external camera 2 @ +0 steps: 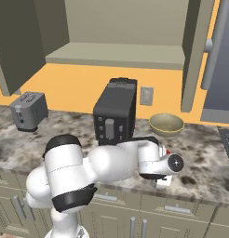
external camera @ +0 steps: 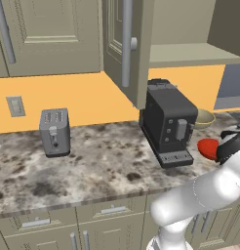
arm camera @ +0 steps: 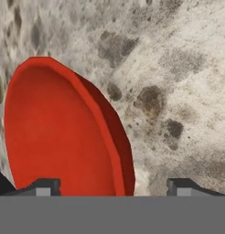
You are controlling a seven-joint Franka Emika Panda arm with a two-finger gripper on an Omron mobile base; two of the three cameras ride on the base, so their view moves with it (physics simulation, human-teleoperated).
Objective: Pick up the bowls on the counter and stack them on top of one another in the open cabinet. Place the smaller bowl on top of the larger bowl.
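Mottled stone counter (external camera: pixel 92 161) under orange wall (external camera: pixel 68 100); pincer (arm camera: pixel 113 186) wide open astride red bowl (arm camera: pixel 64 137) rim, gripping nothing.

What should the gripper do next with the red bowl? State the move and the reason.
Probably close the gripper on the red bowl. In the hand view its near rim passes between the two spread finger tips, one inside the bowl and one outside over the counter, so a rim pinch looks lined up.
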